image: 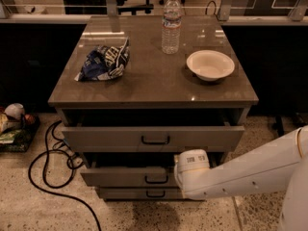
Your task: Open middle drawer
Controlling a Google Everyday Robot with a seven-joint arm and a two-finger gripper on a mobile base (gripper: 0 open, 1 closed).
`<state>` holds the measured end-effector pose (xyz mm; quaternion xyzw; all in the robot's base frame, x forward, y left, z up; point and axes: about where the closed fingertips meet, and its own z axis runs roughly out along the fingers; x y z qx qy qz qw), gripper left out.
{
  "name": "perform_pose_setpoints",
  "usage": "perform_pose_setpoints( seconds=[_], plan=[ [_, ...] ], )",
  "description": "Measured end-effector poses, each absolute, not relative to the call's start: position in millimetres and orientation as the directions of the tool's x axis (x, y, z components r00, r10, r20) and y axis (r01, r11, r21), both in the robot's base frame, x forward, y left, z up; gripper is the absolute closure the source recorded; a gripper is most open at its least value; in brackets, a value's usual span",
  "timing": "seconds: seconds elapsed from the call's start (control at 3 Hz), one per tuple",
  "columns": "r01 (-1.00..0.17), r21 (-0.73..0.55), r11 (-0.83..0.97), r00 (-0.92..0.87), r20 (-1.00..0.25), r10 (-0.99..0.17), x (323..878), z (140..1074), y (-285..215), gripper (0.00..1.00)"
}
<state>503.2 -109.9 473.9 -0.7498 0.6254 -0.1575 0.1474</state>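
The middle drawer (130, 176) is the second grey front of the cabinet, with a small black bar handle (157, 180). It stands pulled out a little, less than the top drawer (110, 138) above it. My gripper (177, 176) is at the end of the white arm (240, 174) that reaches in from the right. It sits at the right part of the middle drawer's front, just right of the handle. The white wrist hides its tips.
The lowest drawer (125, 193) is nearly shut. On the cabinet top (144, 81) are a crumpled blue chip bag (103, 61), a water bottle (171, 24) and a white bowl (210, 64). A black cable (48, 177) loops on the floor at left.
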Motion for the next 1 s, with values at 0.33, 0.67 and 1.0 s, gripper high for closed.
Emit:
perform_pose_setpoints(
  seconds=[0.33,0.67,1.0],
  plan=[
    [-0.891,-0.419,-0.174,0.167,0.055,-0.984,502.9,475.2,-110.2,0.42],
    [-0.891,-0.419,-0.174,0.166,0.056,-0.985,502.7,475.4,-110.4,0.65],
    [-0.891,-0.419,-0.174,0.166,0.056,-0.985,502.6,475.2,-110.5,0.88]
  ],
)
